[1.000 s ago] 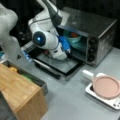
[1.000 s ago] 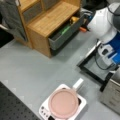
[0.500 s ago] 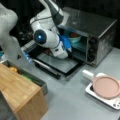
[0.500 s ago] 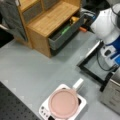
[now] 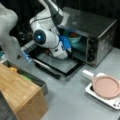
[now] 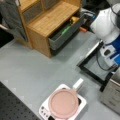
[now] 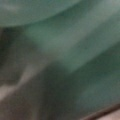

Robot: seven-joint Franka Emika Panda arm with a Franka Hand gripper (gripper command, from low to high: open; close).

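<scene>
At a front view's left, a wooden cabinet (image 5: 21,92) is recorded, with its drawer (image 5: 30,77) pulled open and small yellow and green items lying inside. Just right of it, the oven door (image 5: 58,63) is seen folded down flat above the grey table (image 5: 75,100). The arm (image 5: 47,37) is observed reaching over that door into the toaster oven (image 5: 92,35). The gripper (image 5: 67,46) is placed at the mouth of the cavity, close to a teal bowl (image 5: 73,37) resting on the rack inside. The fingers are spread wide open; the wrist view is filled by a teal surface (image 7: 60,37) at very close range. The step in hand is judged to be a reach for the bowl inside the oven. A firm hold on its rim is judged necessary before anything else. At far right, a pink pan (image 5: 107,86) is noted on a white hob (image 5: 112,102).
</scene>
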